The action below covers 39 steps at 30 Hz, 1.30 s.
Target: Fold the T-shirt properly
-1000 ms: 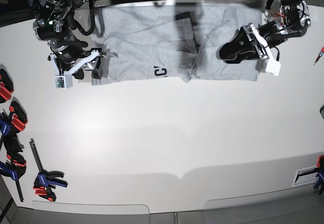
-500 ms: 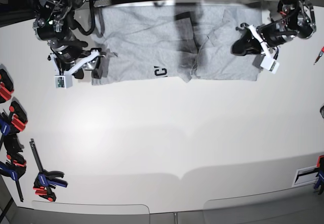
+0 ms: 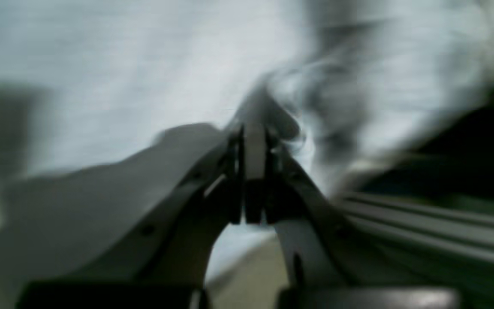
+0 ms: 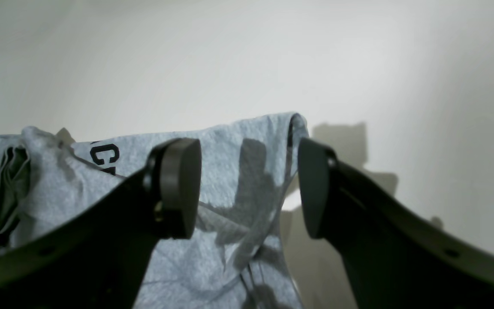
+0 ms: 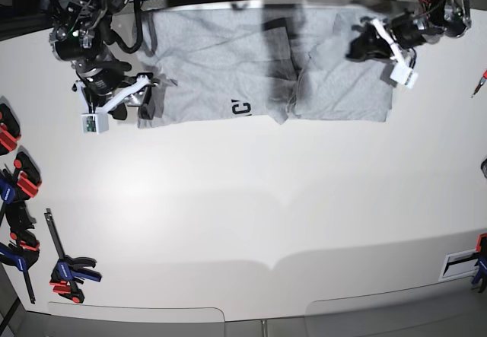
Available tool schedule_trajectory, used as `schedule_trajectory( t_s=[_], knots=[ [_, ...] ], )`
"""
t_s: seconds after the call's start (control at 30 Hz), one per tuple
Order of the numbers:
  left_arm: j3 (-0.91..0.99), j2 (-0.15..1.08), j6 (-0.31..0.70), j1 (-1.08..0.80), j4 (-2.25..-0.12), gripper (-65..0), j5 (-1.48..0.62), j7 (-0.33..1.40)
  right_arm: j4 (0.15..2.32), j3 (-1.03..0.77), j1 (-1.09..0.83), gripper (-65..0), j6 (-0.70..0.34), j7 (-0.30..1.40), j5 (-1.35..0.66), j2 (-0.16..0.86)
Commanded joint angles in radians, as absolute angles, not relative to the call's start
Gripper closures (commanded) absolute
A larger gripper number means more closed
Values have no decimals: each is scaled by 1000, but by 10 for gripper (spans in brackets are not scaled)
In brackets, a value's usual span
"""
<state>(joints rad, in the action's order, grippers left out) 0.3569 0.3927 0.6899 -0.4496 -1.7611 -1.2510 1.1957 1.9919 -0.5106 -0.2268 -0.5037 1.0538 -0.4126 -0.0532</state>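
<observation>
The T-shirt point(image 5: 259, 78) lies along the desk's point(image 5: 251, 215) far edge, the near half bare. The left end effector point(image 5: 356, 48) is clenched on its far-edge fabric; the right end effector point(image 4: 247, 189) gapes over a sleeve hem.

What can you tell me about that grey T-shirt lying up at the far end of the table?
The T-shirt is light heather-grey, soft-looking knit cotton, spread crumpled along the far edge of the white table, partly folded over itself with a wrinkled ridge near the middle. Black block letters peek out at its near hem. The left gripper is shut, apparently pinching fabric near one far corner, though that wrist view is blurred. The right gripper hangs open over the opposite end's edge, not gripping.
</observation>
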Motion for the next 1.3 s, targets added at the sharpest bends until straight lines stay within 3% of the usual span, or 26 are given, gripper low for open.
schedule_trajectory(
  t_s=[0.0, 0.13, 0.3, 0.57, 0.7, 0.83, 1.27],
  knots=[
    [354, 393, 698, -447, -1777, 0, -1322, 1220, 2011, -510, -216, -336, -507, 1023, -427, -50],
    [327, 385, 698, -446, -1777, 0, -1472, 1292, 2011, -510, -216, -336, -507, 1017, -427, -50],
    [326, 386, 698, -440, -1777, 0, -1484, 1295, 2011, -514, -216, -336, -507, 1013, -408, -42],
    [326, 415, 698, -437, -1777, 0, -1469, 1294, 1942, -587, -235, -388, -485, 984, -326, 91],
    [326, 419, 698, -420, -1777, 0, -1467, 1291, 1845, -602, -230, -388, -465, 1021, -467, 106],
    [326, 419, 698, -407, -1777, 0, -1467, 1290, 1740, -602, -224, -388, -540, 1092, -647, 105],
    [326, 419, 698, -407, -1777, 0, -1467, 1291, 1559, -526, -224, -388, -572, 1157, -714, 97]
  ],
)
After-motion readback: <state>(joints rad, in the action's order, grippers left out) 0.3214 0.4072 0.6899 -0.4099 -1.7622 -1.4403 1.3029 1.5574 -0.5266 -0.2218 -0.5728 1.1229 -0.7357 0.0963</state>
